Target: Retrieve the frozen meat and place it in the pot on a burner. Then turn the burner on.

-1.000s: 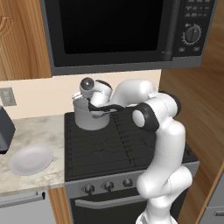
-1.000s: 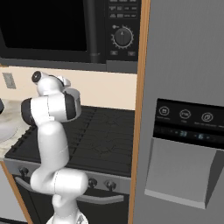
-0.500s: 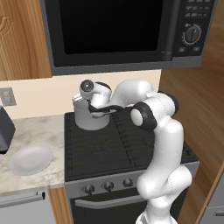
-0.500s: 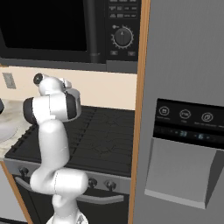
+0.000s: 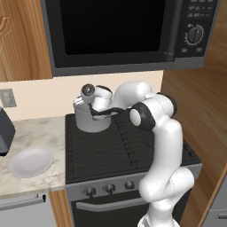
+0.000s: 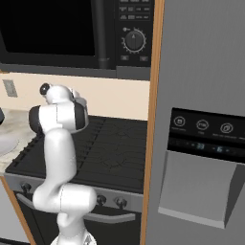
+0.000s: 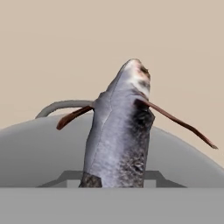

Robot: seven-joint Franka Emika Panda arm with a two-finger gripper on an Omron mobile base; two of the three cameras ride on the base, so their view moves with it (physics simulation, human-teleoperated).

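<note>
Hand view is showing you the dark grey, spiky-finned frozen meat (image 7: 119, 135) pinched in your gripper (image 5: 94, 107), hanging just above the plain grey metal cylindrical pot (image 5: 91, 119) on the back-left burner (image 5: 95, 133). You're wanting it centred over the opening before releasing.

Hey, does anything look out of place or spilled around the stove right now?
Nothing spilled or damaged. The pot stands upright on the back left burner. The frozen meat sticks up in front of the hand above the pot's rim in the hand view. A white plate lies flat on the counter.
</note>
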